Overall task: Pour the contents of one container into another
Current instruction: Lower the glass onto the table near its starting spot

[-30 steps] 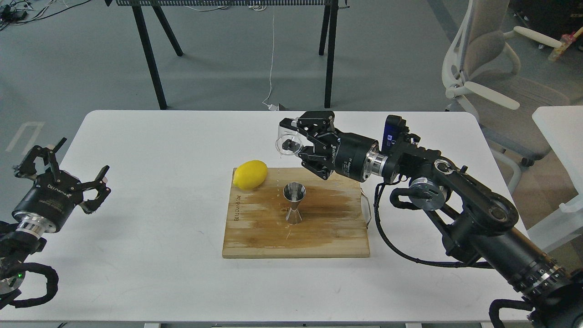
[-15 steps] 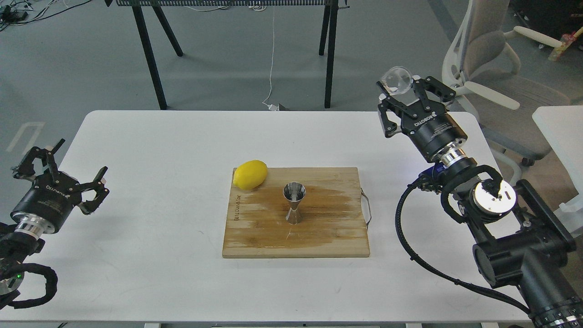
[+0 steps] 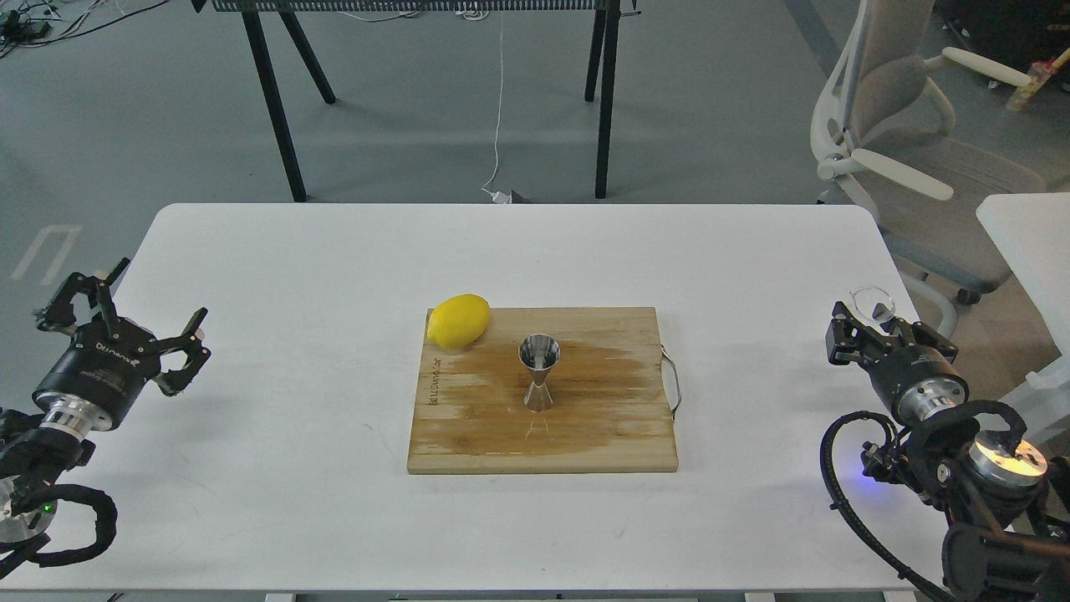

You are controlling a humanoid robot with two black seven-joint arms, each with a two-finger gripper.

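The steel jigger (image 3: 539,372) stands upright near the middle of the wooden cutting board (image 3: 602,435), which has a damp darker patch around it. The small clear cup (image 3: 871,301) sits at the far tip of my right gripper (image 3: 878,322), low at the table's right edge and far from the jigger. The fingers look shut on it. I cannot tell whether anything is inside the cup. My left gripper (image 3: 138,305) hovers open and empty over the table's left edge.
A yellow lemon (image 3: 458,320) rests on the board's far left corner. The board has a metal handle (image 3: 673,385) on its right side. An office chair (image 3: 911,159) and a second white table (image 3: 1028,242) stand to the right.
My right arm swung the clear cup away from above the jigger, first up to the far right, then down to the table's right edge. The left gripper barely shifted.
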